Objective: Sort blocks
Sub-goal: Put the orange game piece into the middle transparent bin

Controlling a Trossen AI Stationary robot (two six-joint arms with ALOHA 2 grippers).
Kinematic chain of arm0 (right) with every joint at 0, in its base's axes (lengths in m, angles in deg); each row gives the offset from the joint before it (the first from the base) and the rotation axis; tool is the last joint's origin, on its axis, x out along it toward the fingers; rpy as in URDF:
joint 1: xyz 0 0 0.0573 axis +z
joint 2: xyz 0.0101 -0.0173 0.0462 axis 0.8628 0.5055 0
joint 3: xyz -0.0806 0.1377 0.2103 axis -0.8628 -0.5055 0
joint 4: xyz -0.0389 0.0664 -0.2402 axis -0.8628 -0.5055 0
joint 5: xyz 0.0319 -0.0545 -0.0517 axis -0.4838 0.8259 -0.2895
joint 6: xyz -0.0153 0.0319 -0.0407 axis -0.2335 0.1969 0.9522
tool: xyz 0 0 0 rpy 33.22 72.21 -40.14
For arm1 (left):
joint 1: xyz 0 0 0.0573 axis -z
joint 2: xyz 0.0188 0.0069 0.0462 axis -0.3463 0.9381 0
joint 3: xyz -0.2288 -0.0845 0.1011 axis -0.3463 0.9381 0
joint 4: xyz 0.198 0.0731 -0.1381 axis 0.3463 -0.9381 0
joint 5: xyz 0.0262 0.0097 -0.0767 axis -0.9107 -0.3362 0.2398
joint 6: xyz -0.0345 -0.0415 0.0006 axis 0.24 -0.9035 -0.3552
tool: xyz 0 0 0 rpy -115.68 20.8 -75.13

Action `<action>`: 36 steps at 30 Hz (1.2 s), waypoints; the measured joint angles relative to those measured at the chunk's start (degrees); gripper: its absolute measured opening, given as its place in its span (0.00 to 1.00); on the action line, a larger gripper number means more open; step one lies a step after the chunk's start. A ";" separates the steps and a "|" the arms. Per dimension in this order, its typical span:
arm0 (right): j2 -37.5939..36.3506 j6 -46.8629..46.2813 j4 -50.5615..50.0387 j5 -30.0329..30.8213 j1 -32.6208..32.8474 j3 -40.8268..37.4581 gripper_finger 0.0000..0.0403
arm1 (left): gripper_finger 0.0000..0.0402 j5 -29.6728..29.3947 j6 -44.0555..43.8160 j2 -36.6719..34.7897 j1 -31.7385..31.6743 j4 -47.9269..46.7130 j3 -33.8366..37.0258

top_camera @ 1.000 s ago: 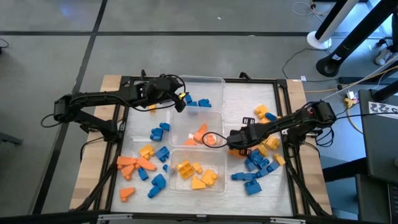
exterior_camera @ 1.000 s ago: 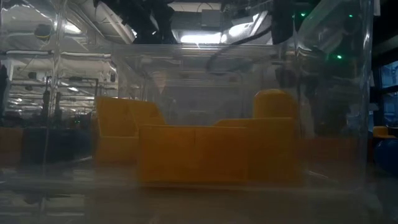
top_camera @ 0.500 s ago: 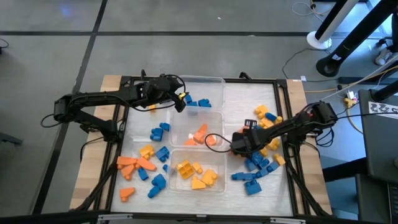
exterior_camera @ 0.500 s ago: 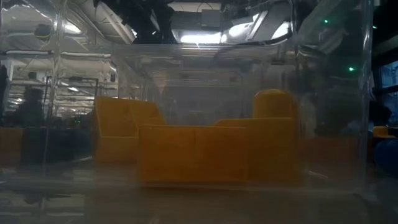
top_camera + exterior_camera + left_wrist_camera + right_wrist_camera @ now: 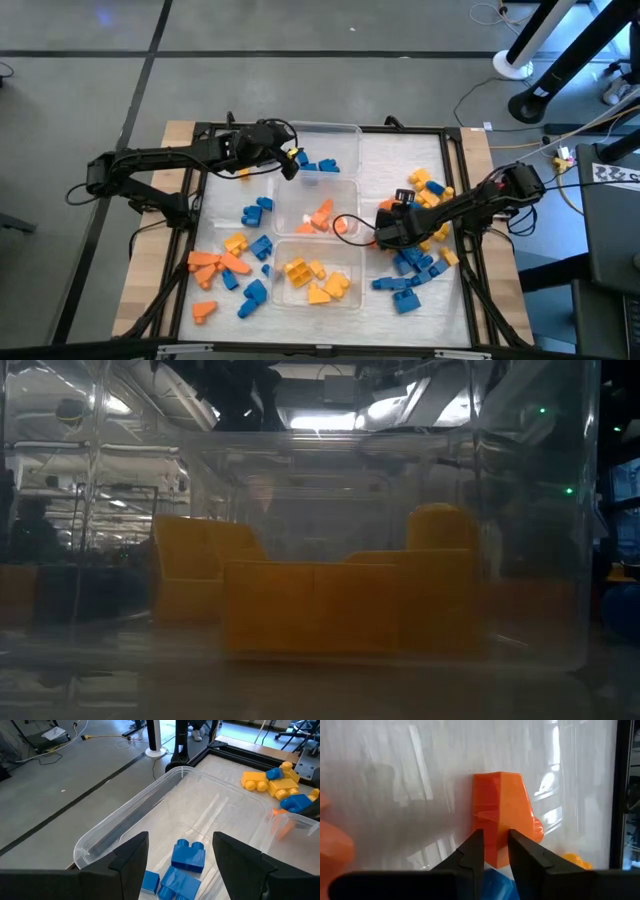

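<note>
Three clear tubs stand in a row mid-table: the far tub (image 5: pixel 345 135) holds blue blocks (image 5: pixel 189 856), the middle tub (image 5: pixel 352 190) orange ones, the near tub (image 5: pixel 355 255) yellow ones (image 5: pixel 340 600). My left gripper (image 5: pixel 291 167) hangs open above the far tub's blue blocks. My right gripper (image 5: pixel 383 232) points steeply down at the left rim of the right-hand pile, its fingers a narrow gap apart (image 5: pixel 495 840). An orange block (image 5: pixel 502 805) lies on the table right below and ahead of them. My right gripper has its fingertips (image 5: pixel 479 837) over the orange block's near edge (image 5: pixel 495 827), coming from above at a slant. I cannot tell whether they touch it. The block lies on the table.
Loose blue, yellow and orange blocks lie on the right (image 5: pixel 420 245) and on the left (image 5: pixel 235 265) of the tubs. A black frame (image 5: pixel 460 160) runs around the work area. A blue block (image 5: pixel 495 880) and a yellow one (image 5: pixel 575 861) lie close to my right fingers.
My right gripper has come down a little at the left rim of the right-hand pile, tipping more steeply downward. Its finger gap looks the same. The orange block in the middle tub has stayed where it was.
</note>
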 joint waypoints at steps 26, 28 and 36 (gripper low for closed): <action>-1.73 -5.95 1.53 2.48 -0.04 -0.80 0.01 | 0.52 0.00 -0.26 0.00 0.00 0.00 0.00; -2.64 -5.90 1.01 0.98 -0.10 -0.03 0.02 | 0.52 0.00 -0.26 0.00 0.01 0.00 0.00; -7.07 -5.72 -7.96 -5.92 -0.07 6.14 0.02 | 0.52 0.00 -0.26 0.00 0.00 0.00 0.00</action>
